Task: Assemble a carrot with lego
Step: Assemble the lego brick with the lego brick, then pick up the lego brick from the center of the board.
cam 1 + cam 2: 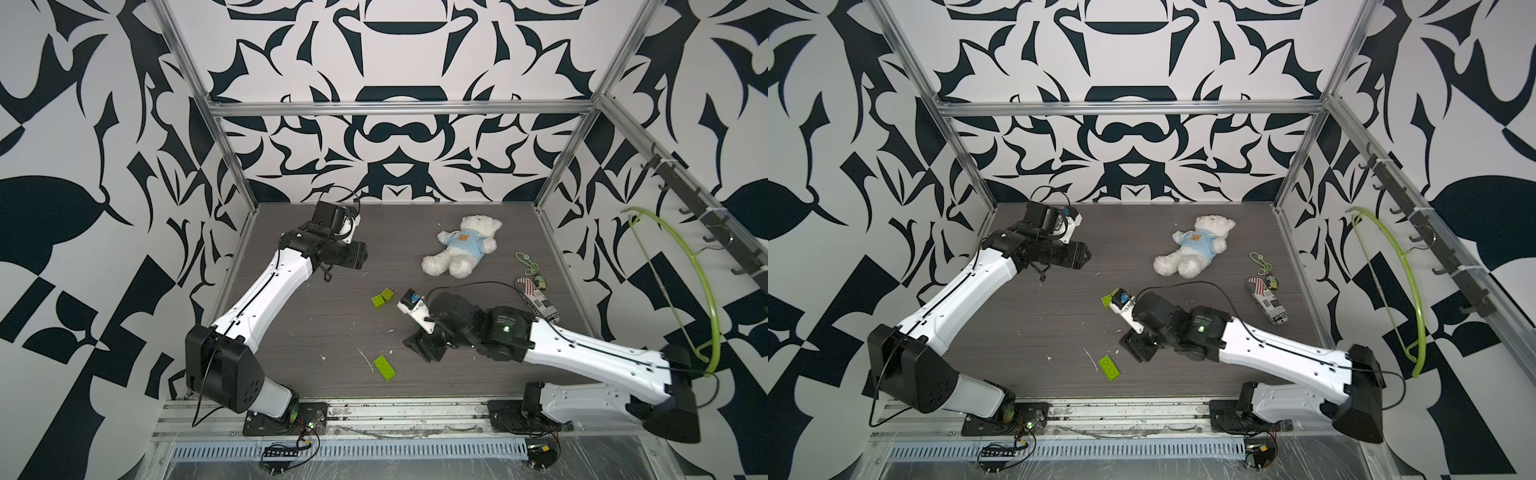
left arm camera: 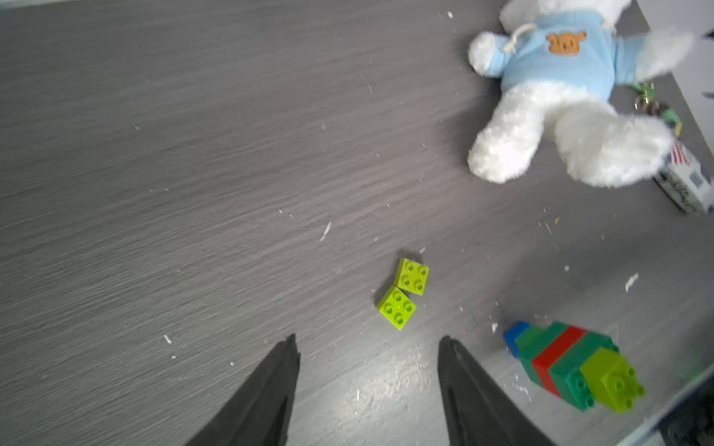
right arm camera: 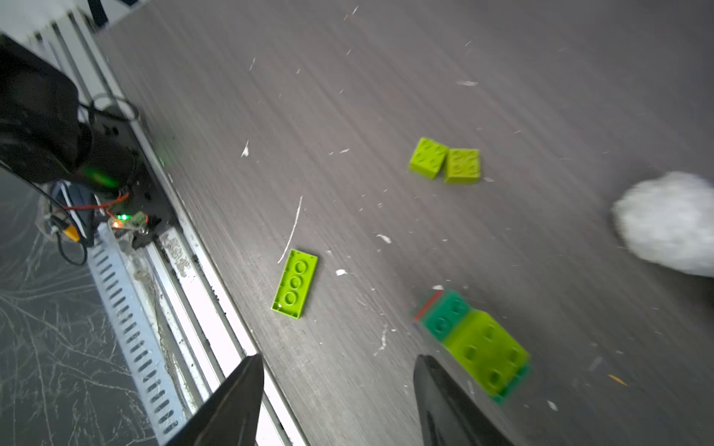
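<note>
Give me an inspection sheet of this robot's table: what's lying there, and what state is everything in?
Surface: dark wood-grain tabletop, strewn with white flecks.
Job's things: carrot stack lying on its side; two square lime bricks touching; oblong lime brick studs down, apart from the rest.
Clutter: white teddy bear, keychain, flag-print pouch.
Pincers: left pincer open, empty; right pincer open, empty, beside the carrot stack.
Cables: black cable looping over the right arm; loose wires by the front rail.
Surroundings: patterned walls, aluminium frame, lime hanger on a hook rail.
</note>
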Robot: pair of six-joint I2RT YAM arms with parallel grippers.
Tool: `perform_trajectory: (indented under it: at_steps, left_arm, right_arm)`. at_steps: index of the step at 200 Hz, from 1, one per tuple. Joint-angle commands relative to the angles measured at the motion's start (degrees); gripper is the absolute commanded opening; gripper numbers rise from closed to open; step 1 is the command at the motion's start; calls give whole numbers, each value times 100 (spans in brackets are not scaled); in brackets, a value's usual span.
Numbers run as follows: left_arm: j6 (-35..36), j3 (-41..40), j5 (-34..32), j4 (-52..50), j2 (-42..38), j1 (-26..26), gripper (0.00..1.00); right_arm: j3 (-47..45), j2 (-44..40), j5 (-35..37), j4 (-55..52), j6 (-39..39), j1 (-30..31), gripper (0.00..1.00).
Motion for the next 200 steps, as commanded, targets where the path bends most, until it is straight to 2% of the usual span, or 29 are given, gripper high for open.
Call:
perform_trajectory:
  at_steps: [1, 53, 116, 200]
  left_arm:
    - [-76, 209, -281, 103, 147, 60, 64]
    - [55, 168, -393, 147, 143, 302, 64]
    - [199, 123, -221, 100, 146, 312, 64]
    - [218, 120, -54, 89, 145, 311, 64]
  right_arm:
    - [82, 586, 201, 501, 668, 233, 66]
    - [144, 1818, 477, 750, 1324, 827, 71]
    - [268, 2653, 383, 961, 1483, 985, 75]
    - [463, 3172, 593, 868, 1474, 994, 54]
